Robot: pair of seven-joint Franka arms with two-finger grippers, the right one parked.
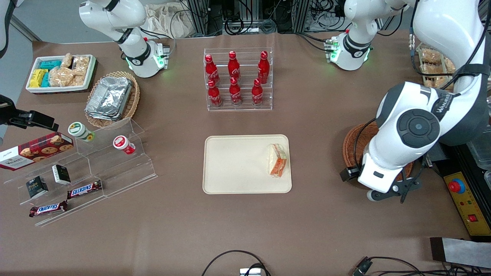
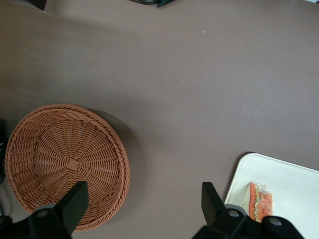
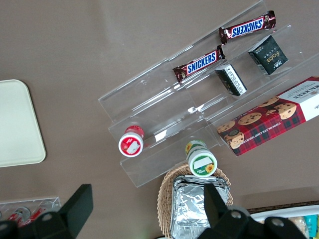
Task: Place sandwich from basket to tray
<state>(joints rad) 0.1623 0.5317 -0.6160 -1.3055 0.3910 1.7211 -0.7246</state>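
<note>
1. The sandwich [image 1: 277, 160] lies on the tray [image 1: 238, 165], close to the tray's edge toward the working arm's end of the tabletop [image 1: 245, 230], with its orange-red filling edge facing the front camera.
2. The gripper [image 2: 144, 201] hangs above bare tabletop between the basket [image 2: 65, 164] and the tray, apart from the sandwich; its fingers [image 2: 212, 199] are spread wide with nothing between them.
3. The basket sits on the tabletop with nothing in it; in the front view the working arm covers much of it.
4. One sandwich, one tray and one reddish-brown basket are in view.
5. Six red bottles [image 1: 234, 78] stand in a clear rack, three in the row nearer the front camera and three in the higher row.
6. Toward the parked arm's end, a clear stepped stand [image 1: 115, 161] carries two Snickers bars [image 1: 84, 189], two small dark boxes [image 1: 37, 187], two small cups [image 1: 123, 145] and one cookie box [image 1: 34, 150].
7. A paler wicker basket [image 1: 132, 99] holds stacked foil containers [image 1: 109, 96], and a white bin [image 1: 61, 73] holds bagged snacks.
</note>
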